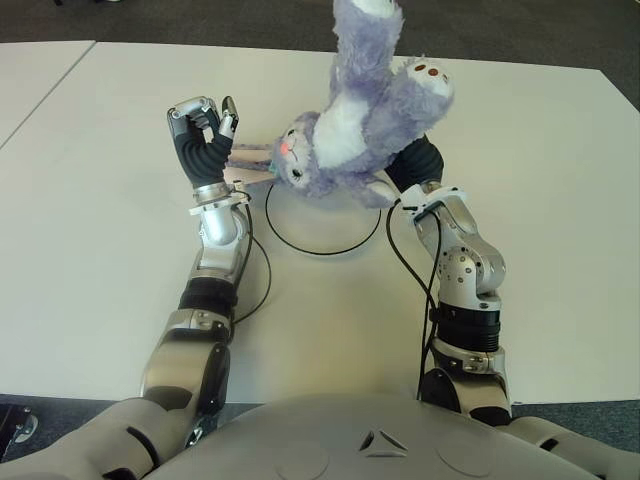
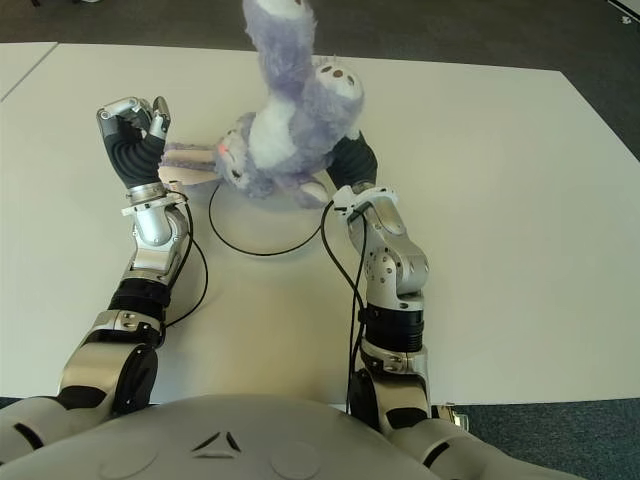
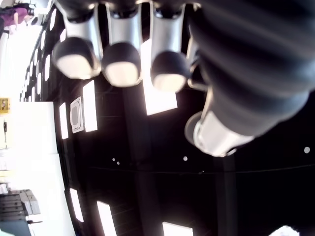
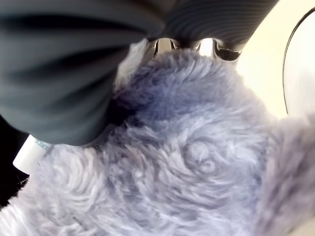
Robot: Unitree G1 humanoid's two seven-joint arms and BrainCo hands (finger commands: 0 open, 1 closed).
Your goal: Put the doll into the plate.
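Note:
A purple plush rabbit doll [image 1: 350, 130] with a white belly hangs head down over the far part of the plate [image 1: 320, 253], a white disc with a thin black rim on the table. My right hand [image 1: 412, 165] is shut on the doll's body from the right side; its fur [image 4: 197, 162] fills the right wrist view under my fingers [image 4: 59, 73]. The doll's ears [image 1: 250, 158] point left toward my left hand [image 1: 205, 130]. That hand is raised left of the plate with curled fingers [image 3: 118, 64] that hold nothing.
The white table [image 1: 520, 260] stretches wide on both sides of the plate. A second white table [image 1: 30, 80] adjoins at the far left. Dark floor [image 1: 200, 20] lies beyond the far edge. Black cables [image 1: 405, 255] run along both forearms.

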